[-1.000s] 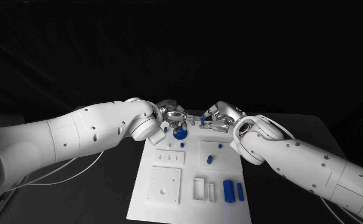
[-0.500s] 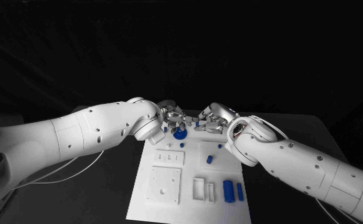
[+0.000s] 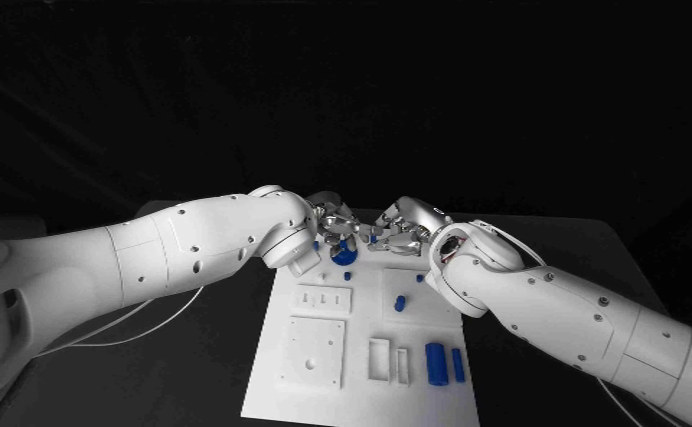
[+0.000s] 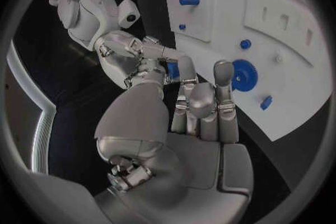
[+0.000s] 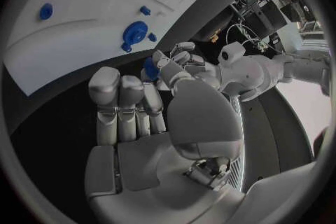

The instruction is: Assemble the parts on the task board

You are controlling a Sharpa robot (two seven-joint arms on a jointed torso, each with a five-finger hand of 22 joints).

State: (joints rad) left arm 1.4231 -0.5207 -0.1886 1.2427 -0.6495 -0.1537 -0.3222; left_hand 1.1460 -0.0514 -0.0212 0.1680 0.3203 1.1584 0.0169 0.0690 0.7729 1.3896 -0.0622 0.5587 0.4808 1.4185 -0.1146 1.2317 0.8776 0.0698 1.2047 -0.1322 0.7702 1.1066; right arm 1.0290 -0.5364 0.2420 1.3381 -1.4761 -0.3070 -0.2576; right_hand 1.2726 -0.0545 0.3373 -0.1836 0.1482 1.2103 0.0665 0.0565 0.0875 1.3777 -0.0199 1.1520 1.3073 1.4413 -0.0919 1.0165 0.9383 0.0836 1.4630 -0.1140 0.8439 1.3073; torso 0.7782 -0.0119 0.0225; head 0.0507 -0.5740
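hands meet over the far edge of the task board (image 3: 361, 387), close together and almost touching. a small blue part (image 4: 173, 71) sits between the fingertips of the two, above the board and not yet seated. the left hand (image 3: 332, 224) reaches its fingers toward that piece; whether it pinches it or merely touches it, i cannot tell. the right hand (image 3: 397, 230) has its fingers curled around the same piece and seems to be the one holding it, though the grip is partly hidden.

just beneath them, near the board's far edge, stands the blue round part (image 3: 343, 256) with a hole in its middle; other blue pieces (image 3: 436, 359) lie toward the near right corner.

the step looks like a hand-over or a joint alignment of the small part before it goes into the board. to do it well, one hand should keep a firm pinch until the other has a sure hold, then the piece should be turned upright and lowered straight, without knocking the round part below.
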